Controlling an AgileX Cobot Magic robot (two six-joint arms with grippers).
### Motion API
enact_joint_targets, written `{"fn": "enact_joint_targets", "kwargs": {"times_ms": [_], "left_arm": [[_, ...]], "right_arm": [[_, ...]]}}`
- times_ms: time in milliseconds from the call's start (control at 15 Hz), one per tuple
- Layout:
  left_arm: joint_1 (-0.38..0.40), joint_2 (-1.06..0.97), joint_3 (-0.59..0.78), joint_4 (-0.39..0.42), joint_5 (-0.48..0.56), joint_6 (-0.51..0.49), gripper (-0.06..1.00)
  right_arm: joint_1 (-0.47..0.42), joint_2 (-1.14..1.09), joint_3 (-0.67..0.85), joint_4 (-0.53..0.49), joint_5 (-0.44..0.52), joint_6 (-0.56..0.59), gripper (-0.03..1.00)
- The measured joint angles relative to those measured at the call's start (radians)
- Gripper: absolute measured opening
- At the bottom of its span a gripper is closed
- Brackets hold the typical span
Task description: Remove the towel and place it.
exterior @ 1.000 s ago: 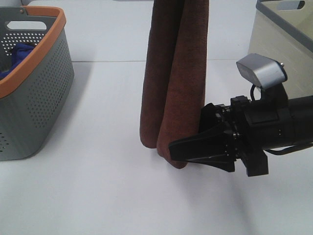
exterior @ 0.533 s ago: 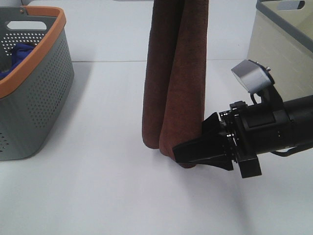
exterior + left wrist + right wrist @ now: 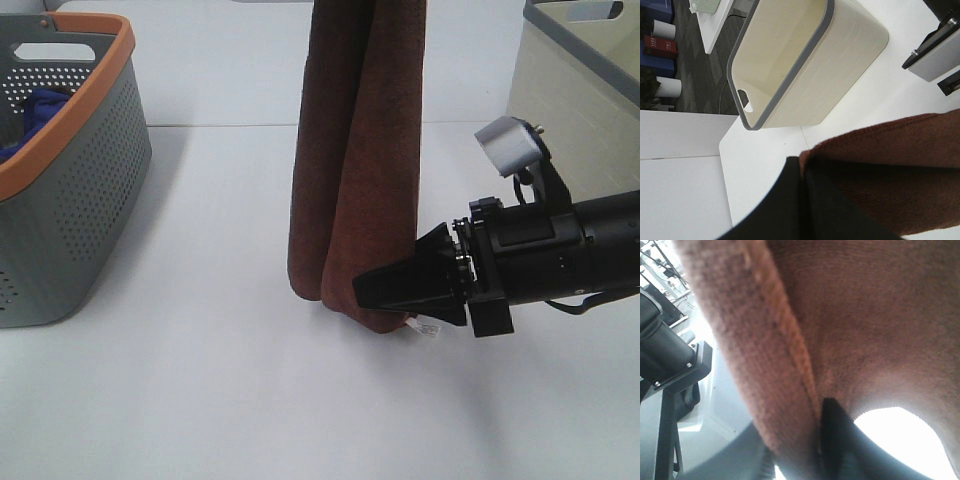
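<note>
The maroon towel (image 3: 360, 160) hangs in long folds from above the top edge of the exterior view, its lower end just over the white table (image 3: 200, 380). My right gripper (image 3: 364, 291) reaches in from the right and is closing on the towel's lower end, where a small white tag (image 3: 428, 328) sticks out. In the right wrist view the towel (image 3: 850, 320) fills the picture and a black finger (image 3: 837, 435) presses against its hem. In the left wrist view my left gripper (image 3: 802, 200) is shut on the towel's upper edge (image 3: 890, 165).
A grey perforated basket with an orange rim (image 3: 95, 75) stands at the left, with a blue cloth (image 3: 40, 112) inside. A beige bin with a grey rim (image 3: 575, 85) stands at the back right; it also shows in the left wrist view (image 3: 840, 55).
My right gripper's jaws are closing on the towel's lower end and its wrist has rolled. The towel's bottom is drawn slightly right and the white tag now shows.
</note>
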Motion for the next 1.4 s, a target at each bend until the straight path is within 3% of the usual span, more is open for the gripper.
{"fn": "enact_joint_targets", "kwargs": {"times_ms": [133,267,533,667,800,867,933,1000,1133,1400], "left_arm": [[0.000,0.000,0.000,0.000,0.000,-0.004,0.00],[0.000,0.000,0.000,0.027,0.000,-0.035,0.00],[0.002,0.000,0.000,0.201,0.000,-0.201,0.00],[0.003,0.005,0.000,0.306,0.000,-0.348,0.00],[0.003,0.008,0.000,0.336,0.003,-0.470,0.00],[0.003,0.008,0.000,0.341,0.003,-0.518,0.00],[0.003,0.008,0.000,0.347,0.016,-0.616,0.00],[0.003,0.008,0.000,0.358,0.041,-0.665,0.00],[0.003,0.008,0.000,0.376,0.088,-0.735,0.00],[0.003,0.010,0.000,0.480,0.120,-0.987,0.00]], "right_arm": [[0.000,-0.006,0.000,-0.020,-0.003,0.031,0.00],[0.000,-0.058,0.000,-0.066,-0.026,0.076,0.00],[0.000,-0.266,0.001,-0.178,-0.154,0.235,0.00],[0.000,-0.399,0.000,-0.300,-0.257,0.359,0.00],[0.000,-0.507,0.000,-0.425,-0.316,0.452,0.00],[0.000,-0.548,-0.008,-0.495,-0.325,0.490,0.00],[0.000,-0.608,-0.066,-0.669,-0.324,0.574,0.00],[0.000,-0.622,-0.111,-0.747,-0.322,0.623,0.00],[0.000,-0.620,-0.169,-0.856,-0.311,0.678,0.00],[0.000,-0.559,-0.264,-1.064,-0.297,0.703,0.00]]}}
